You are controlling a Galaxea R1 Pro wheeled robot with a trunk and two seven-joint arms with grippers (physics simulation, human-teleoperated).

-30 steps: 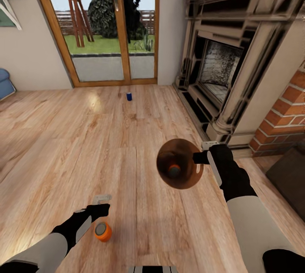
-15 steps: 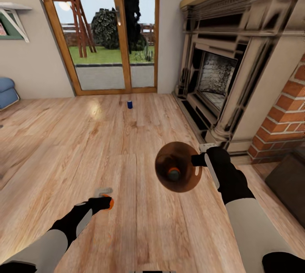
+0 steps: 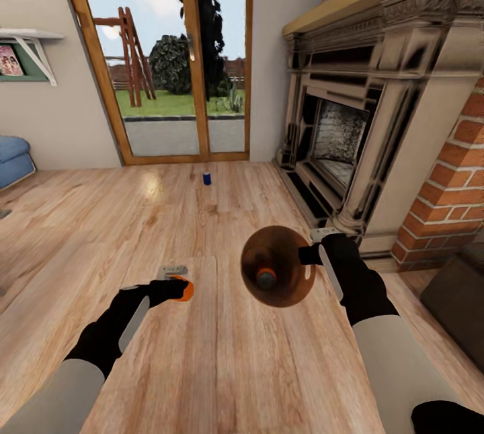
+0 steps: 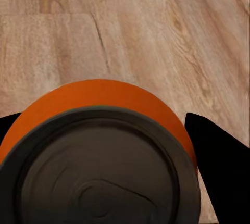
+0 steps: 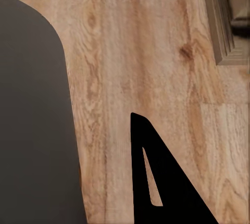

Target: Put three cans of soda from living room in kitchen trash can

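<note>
The right gripper (image 3: 313, 254) grips the bin (image 3: 277, 266) rim; an orange can (image 3: 266, 278) lies inside. The left gripper (image 3: 180, 288), jaws closed on another orange can (image 3: 184, 289), has lifted it off the floor. A blue can (image 3: 207, 179) stands at twelve o'clock.

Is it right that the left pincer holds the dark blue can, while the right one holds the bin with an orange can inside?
Not quite. The head view shows the left pincer holding an orange can; the dark blue can stands on the floor near the glass doors. The bin part is right.

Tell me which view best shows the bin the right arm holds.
The head view: the bin shows its whole round rim and coppery inside, with an orange can in it. The right wrist view gives just a dark slab of its wall.
</note>
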